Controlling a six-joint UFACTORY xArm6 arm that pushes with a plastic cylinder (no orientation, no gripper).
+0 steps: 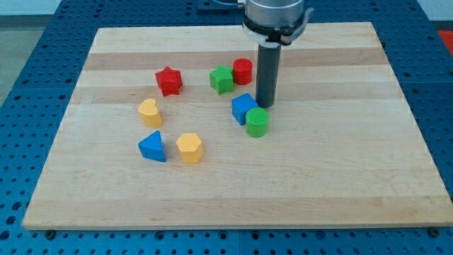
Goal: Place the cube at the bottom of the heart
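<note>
The blue cube (243, 108) lies near the board's middle, touching the green cylinder (257, 122) at its lower right. The yellow heart (149, 112) lies well to the view's left of the cube. My tip (265, 105) rests on the board just right of the blue cube and just above the green cylinder, very close to both. The rod rises straight up from there to the arm's end at the view's top.
A red star (169, 80), a green star (221, 78) and a red cylinder (243, 71) lie above the cube. A blue triangle (152, 146) and a yellow hexagon (190, 147) lie below the heart. The wooden board (340, 177) sits on a blue perforated table.
</note>
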